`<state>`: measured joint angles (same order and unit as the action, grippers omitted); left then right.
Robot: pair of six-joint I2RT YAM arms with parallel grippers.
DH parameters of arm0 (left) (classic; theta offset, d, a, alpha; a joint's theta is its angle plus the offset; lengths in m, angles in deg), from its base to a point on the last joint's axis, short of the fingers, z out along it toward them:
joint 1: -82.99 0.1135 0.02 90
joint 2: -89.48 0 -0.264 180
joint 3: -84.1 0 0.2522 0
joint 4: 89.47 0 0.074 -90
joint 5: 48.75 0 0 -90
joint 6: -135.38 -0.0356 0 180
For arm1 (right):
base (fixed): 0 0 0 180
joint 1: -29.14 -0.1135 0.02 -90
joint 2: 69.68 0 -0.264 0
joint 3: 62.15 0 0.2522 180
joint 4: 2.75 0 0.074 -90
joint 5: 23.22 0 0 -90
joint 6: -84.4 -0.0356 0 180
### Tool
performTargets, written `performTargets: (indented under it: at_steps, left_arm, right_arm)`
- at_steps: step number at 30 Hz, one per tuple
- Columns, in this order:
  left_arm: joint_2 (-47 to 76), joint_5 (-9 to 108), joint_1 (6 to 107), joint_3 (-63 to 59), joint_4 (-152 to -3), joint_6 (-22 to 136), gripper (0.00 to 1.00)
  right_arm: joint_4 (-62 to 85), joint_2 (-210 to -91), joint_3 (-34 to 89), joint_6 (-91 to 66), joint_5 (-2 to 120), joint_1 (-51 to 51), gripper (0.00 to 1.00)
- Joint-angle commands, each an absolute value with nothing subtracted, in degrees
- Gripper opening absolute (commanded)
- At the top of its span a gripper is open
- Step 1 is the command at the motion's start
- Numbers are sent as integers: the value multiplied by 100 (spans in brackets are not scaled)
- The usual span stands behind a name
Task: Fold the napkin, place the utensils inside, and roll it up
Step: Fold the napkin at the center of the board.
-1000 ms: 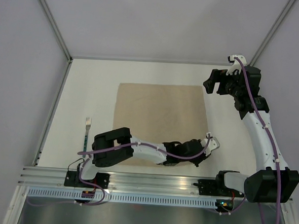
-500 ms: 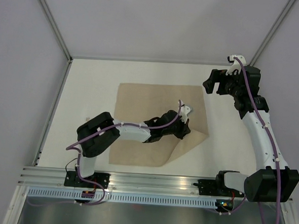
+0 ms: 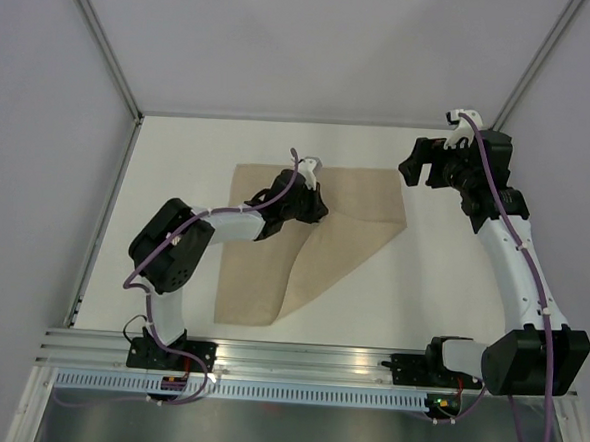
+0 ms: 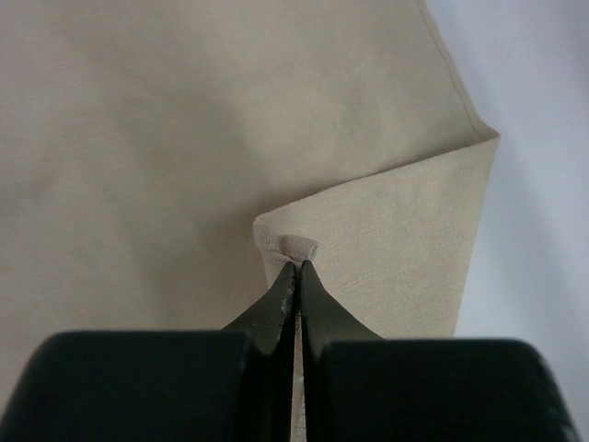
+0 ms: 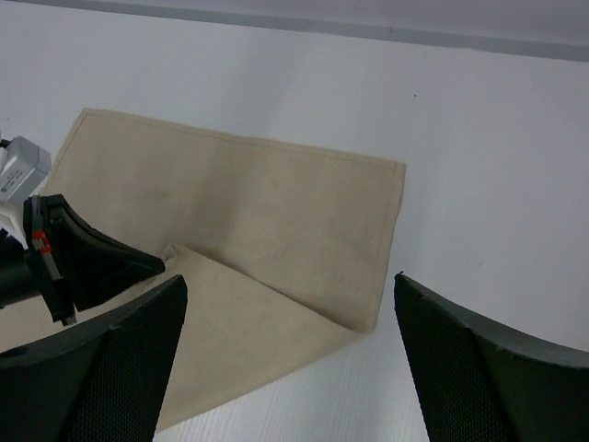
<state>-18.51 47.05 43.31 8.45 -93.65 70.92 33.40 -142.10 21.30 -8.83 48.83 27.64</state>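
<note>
1. one corner of the large beige cloth napkin (image 3: 361, 200), on the white table (image 3: 199, 145), pinched in the closed left gripper (image 4: 296, 262); right gripper (image 3: 424, 167) agape, empty.
2. folding step; next: lay corner down squarely, release.

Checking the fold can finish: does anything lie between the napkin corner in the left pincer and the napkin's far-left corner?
Nothing visible. The left pincer is shut on the napkin corner; the cloth ahead lies bare.

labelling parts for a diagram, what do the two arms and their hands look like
The left arm and right arm are white links with chunky black joints, a purple cable running along each. The left hand and right hand are black; the right hand's fingers show a fine mesh texture.
</note>
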Motion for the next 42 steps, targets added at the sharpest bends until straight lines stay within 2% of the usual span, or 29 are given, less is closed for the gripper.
performTargets:
  at_steps: [1,19,42]
  left_arm:
    - [-1582,4924,4729,512,-9154,7236,2]
    - [-2074,5170,6294,-446,-8600,7130,2]
    - [-2021,5320,7077,-200,-8863,7377,2]
  right_arm:
    - [3536,-14263,2289,-973,4877,2782,98]
    - [3580,-14360,2289,-982,4675,2782,98]
    - [3562,-14465,2254,-964,4631,2774,98]
